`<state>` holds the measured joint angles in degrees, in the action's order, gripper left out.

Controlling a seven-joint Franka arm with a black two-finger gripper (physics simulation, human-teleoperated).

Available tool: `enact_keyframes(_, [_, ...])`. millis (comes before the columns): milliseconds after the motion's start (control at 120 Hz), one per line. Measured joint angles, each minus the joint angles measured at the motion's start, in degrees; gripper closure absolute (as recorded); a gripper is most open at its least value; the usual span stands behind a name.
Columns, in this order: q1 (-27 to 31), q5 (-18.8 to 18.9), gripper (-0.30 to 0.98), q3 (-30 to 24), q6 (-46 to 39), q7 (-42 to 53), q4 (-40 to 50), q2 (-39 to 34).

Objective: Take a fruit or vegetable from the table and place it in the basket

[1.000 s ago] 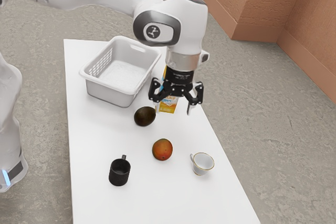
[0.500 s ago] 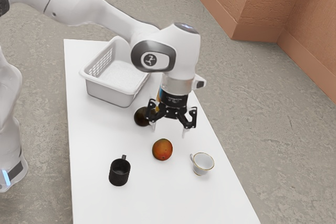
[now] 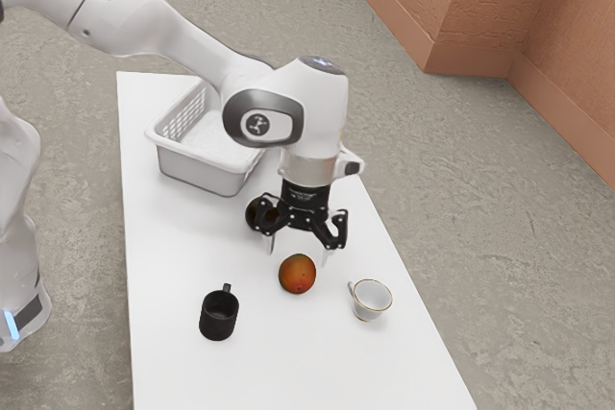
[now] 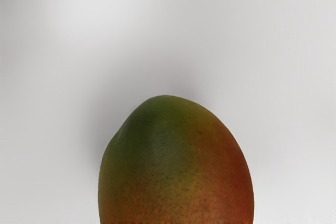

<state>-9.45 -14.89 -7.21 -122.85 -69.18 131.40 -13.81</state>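
The oval red, orange and green mango (image 3: pixel 297 277) lies on the white rectangular desk (image 3: pixel 168 247). The black two-finger gripper (image 3: pixel 299 253) hangs close over it, fingers (image 3: pixel 270 245) spread wide. Near the mango are a black cylindrical mug (image 3: pixel 218 319) and a white, gold-rimmed cup (image 3: pixel 371 299); a dark rounded fruit (image 3: pixel 254 214) sits partly hidden behind the gripper, between mango and white slotted plastic basket (image 3: pixel 197 171).

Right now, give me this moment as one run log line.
pincer: open, over mango | mango: on table, ungripped | basket: partly hidden by arm | next: probably lower, then close
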Motion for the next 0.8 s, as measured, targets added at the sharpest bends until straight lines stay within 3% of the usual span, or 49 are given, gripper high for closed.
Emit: enact_keyframes(800, [0.5,-1.39,0.0,-0.35,-4.66,3.76,0.0,5.07])
